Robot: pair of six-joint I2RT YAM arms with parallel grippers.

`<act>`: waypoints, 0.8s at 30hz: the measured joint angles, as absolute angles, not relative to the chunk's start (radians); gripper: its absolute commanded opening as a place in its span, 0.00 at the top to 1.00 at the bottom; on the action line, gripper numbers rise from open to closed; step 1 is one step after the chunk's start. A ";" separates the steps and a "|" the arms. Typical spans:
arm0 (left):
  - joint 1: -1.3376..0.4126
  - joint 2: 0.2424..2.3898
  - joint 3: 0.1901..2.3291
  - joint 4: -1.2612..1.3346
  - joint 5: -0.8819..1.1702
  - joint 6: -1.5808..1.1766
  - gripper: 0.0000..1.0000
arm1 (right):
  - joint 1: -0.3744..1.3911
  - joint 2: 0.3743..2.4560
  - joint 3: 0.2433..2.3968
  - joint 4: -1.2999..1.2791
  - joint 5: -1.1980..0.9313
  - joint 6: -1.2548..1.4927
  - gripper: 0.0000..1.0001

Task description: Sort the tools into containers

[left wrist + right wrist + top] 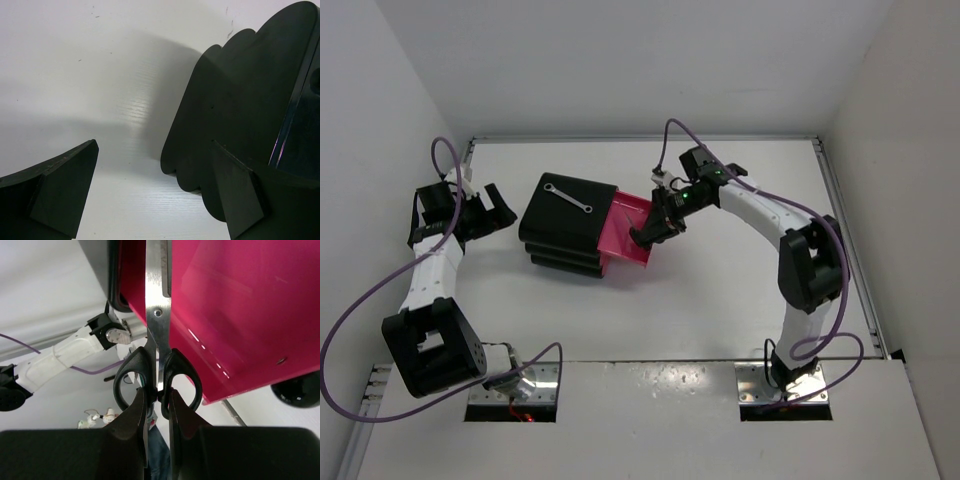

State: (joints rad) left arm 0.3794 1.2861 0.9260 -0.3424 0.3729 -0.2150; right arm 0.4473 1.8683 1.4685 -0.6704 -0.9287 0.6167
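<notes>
The right wrist view shows scissors [157, 330] clamped in the right gripper [157, 405], over the open pink drawer [240, 315]. Overhead, a wrench [567, 197] lies atop the drawer unit [560, 240]; the left gripper [488, 212] gapes beside it.

Black drawer unit [563, 235] centre, drawer [625, 225] jutting right; table [700, 320] bare in front.

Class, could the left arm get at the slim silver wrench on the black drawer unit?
Probably yes: the silver wrench lies uncovered on the black drawer unit, the open left gripper stands beside it, and the right gripper, gripping black-handled scissors, is over the pink drawer.
</notes>
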 measured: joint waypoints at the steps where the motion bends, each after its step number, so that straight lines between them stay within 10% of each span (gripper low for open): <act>1: 0.379 1.286 0.926 -0.342 0.373 -0.215 0.00 | 0.447 1.876 1.471 -0.670 -0.929 0.620 1.00; 24: 0.379 1.286 0.918 -0.342 0.373 -0.215 0.00 | 0.497 1.995 1.697 -0.772 -0.685 0.442 0.91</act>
State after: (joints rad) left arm 0.3794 1.2861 0.9176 -0.3420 0.3725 -0.2150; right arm 0.4973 1.9945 1.6966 -0.7715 -0.6853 0.4423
